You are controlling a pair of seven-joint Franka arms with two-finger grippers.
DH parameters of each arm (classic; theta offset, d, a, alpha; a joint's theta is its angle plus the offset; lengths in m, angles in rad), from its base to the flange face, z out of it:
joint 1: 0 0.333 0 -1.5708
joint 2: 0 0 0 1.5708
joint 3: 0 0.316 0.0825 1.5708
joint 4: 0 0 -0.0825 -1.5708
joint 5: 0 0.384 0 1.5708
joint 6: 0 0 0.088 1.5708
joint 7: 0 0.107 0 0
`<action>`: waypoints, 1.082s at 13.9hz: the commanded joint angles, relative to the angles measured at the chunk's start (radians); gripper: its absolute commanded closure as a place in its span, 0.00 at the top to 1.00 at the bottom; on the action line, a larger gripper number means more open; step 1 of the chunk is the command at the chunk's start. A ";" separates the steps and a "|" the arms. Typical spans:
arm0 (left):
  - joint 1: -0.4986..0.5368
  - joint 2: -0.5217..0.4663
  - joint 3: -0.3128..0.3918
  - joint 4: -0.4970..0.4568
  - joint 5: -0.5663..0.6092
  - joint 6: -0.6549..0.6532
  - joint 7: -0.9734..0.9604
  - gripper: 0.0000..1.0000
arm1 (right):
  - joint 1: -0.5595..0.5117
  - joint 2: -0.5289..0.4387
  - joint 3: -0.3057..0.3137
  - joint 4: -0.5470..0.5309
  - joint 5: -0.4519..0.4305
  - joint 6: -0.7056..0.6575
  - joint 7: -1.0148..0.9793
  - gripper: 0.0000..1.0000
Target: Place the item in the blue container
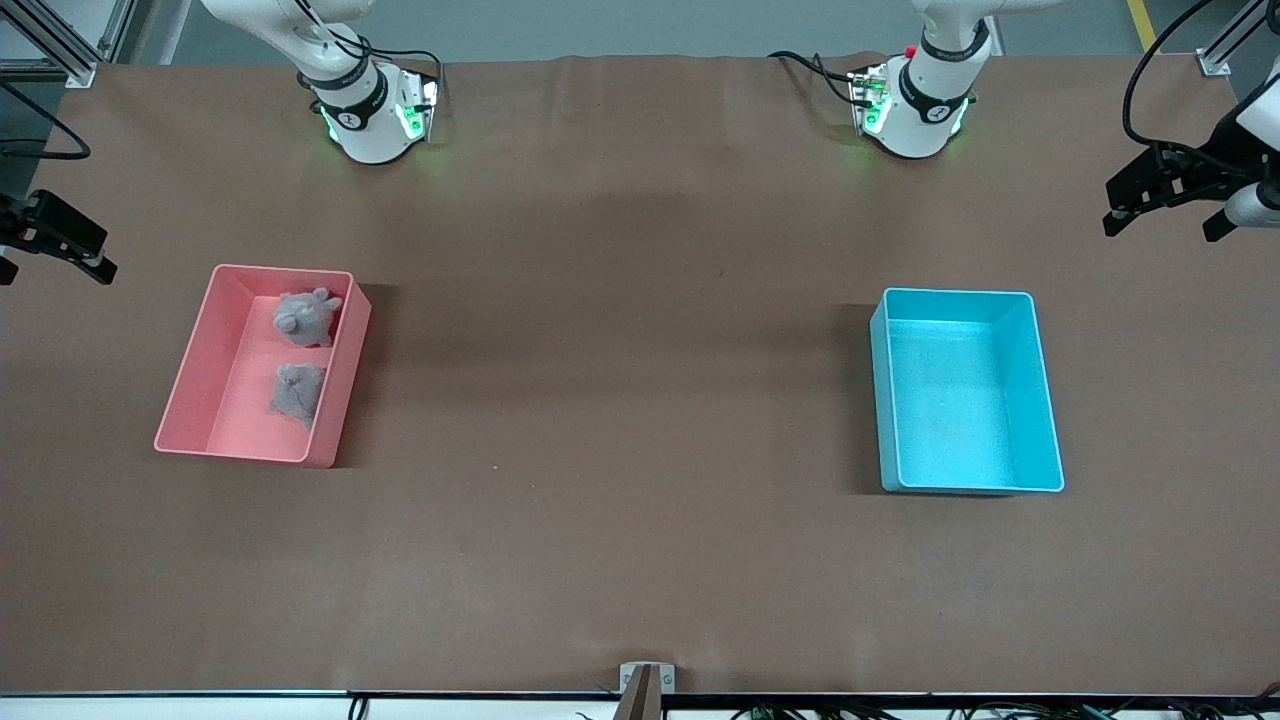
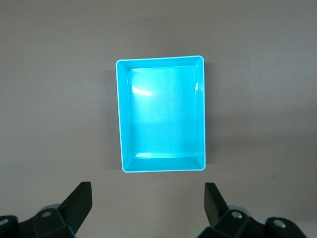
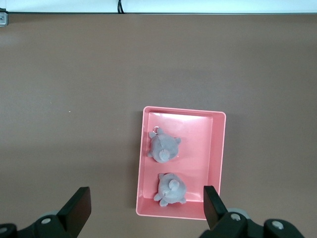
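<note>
The blue container (image 1: 960, 400) (image 2: 161, 114) stands empty on the table toward the left arm's end. Two grey plush toys lie in a pink bin (image 1: 232, 405) (image 3: 200, 148) toward the right arm's end. One toy (image 1: 305, 318) (image 3: 170, 190) is farther from the front camera than the other (image 1: 297, 390) (image 3: 165, 148). My left gripper (image 1: 1165, 222) (image 2: 147, 193) hangs open and holds nothing, high over the table's end beside the blue container. At the table's other end, beside the pink bin, my right gripper (image 1: 55, 272) (image 3: 145, 196) is high up too, open and holding nothing.
Brown paper covers the table (image 1: 620, 400). The two arm bases (image 1: 375, 110) (image 1: 915, 105) stand along the edge farthest from the front camera. A small metal bracket (image 1: 645, 680) sits at the nearest edge.
</note>
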 commanded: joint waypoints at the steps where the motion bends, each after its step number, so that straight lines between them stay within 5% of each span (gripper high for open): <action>1: 0.005 -0.002 0.000 0.013 -0.001 -0.010 -0.001 1.00 | -0.003 0.008 0.003 0.008 -0.015 -0.024 -0.015 1.00; 8: 0.007 0.005 0.002 0.008 -0.003 -0.014 0.005 1.00 | 0.028 0.051 0.001 -0.038 -0.035 -0.097 -0.041 1.00; 11: 0.007 0.005 0.002 0.008 -0.003 -0.037 0.005 1.00 | 0.001 0.043 0.000 -0.197 -0.045 -0.053 -0.038 1.00; 15: 0.002 0.005 0.000 0.006 -0.003 -0.042 0.001 1.00 | -0.064 0.007 0.000 -0.536 -0.042 0.255 -0.058 1.00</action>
